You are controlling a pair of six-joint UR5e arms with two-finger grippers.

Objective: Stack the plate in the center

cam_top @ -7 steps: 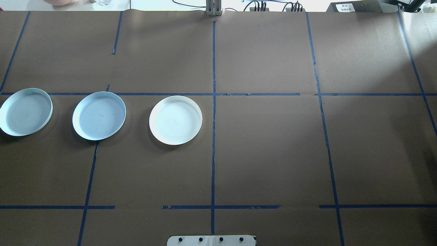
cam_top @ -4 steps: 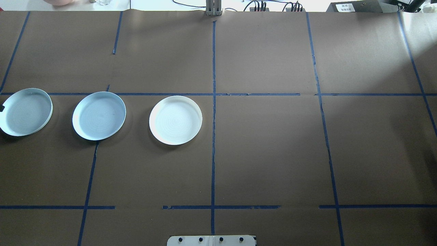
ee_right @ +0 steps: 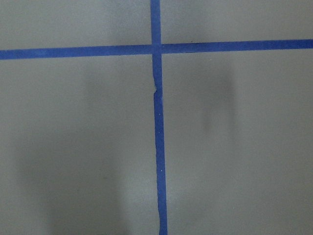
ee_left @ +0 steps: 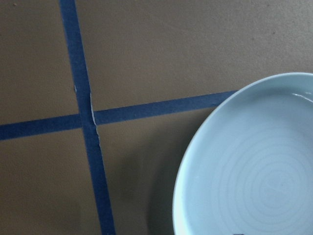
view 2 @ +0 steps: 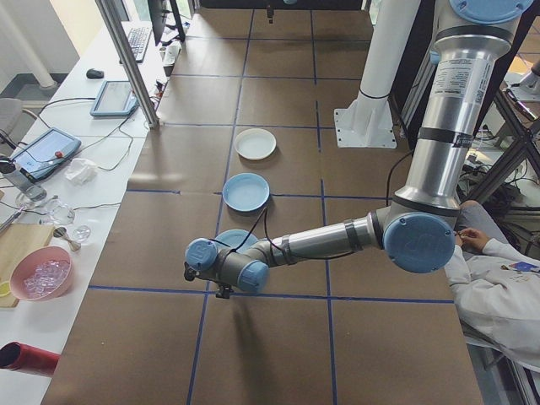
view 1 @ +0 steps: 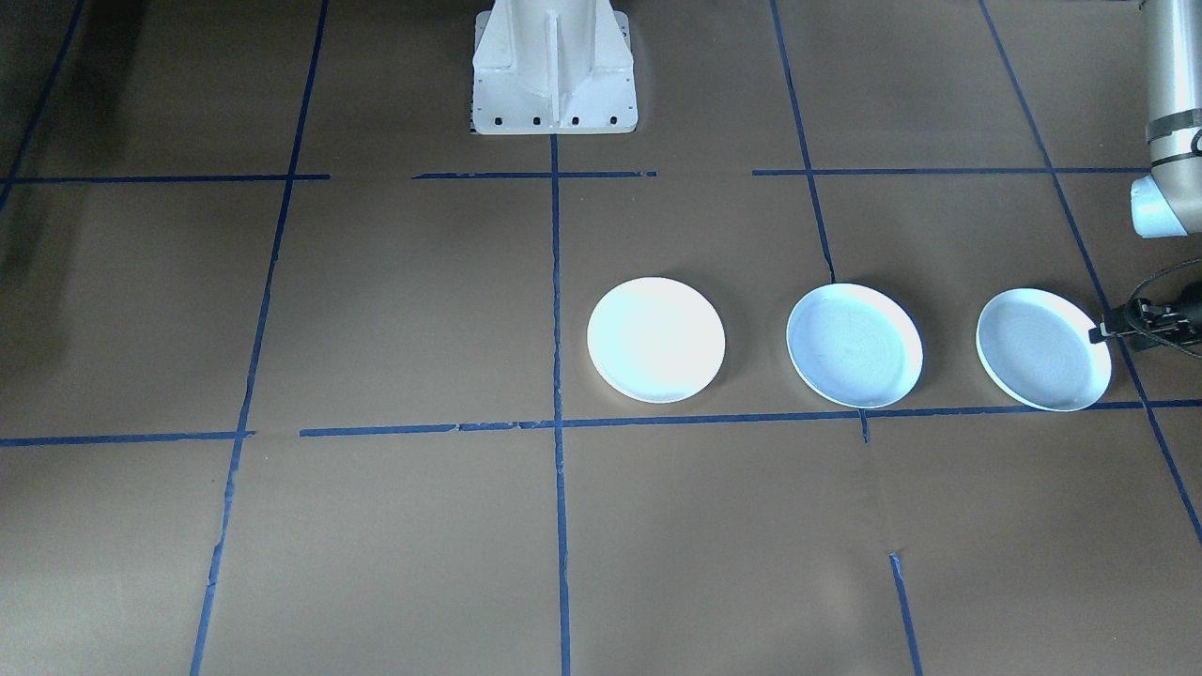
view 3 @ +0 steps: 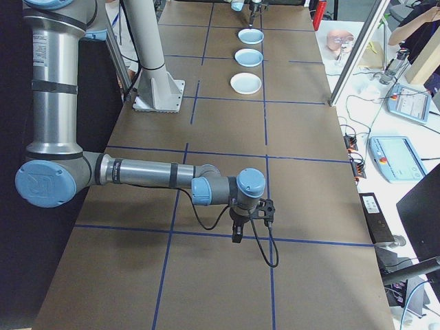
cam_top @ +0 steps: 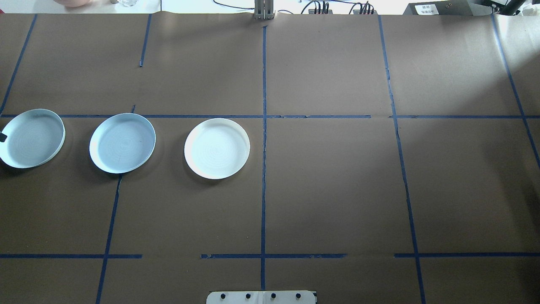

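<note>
- Three plates are sitting in a row on the table [cam_top: 337, 190], all on the robot's left half, apart from one another and none stacked yet.
- Left gripper [view 1: 1097, 332] is hanging at the outer rim of the far-left grey-blue plate [cam_top: 31, 138]. This looks like the approach for the pick.
- The jaws are hardly showing, only a dark tip at the rim, so I cannot tell whether they are wide, narrow or gripping.
- To do this step well, one finger should be going inside the rim and one outside. Then close squarely on the rim wall and lift straight up before travelling, so the plate isn't dragging.
- The center [cam_top: 122, 143], the middle plate, is lying just right of the one being picked, and that's the drop target. Lower flat and concentric, and release low.
- White plate [cam_top: 217, 148] is sitting further right, near the middle tape line [cam_top: 264, 169]. Judging it not involved.
- Right gripper [view 3: 237, 234] is parked well apart at the table's right end, showing only in the side view, so I cannot tell its jaw state.
- Left wrist view is cutting off most of the plate, with no fingers in frame.
</note>
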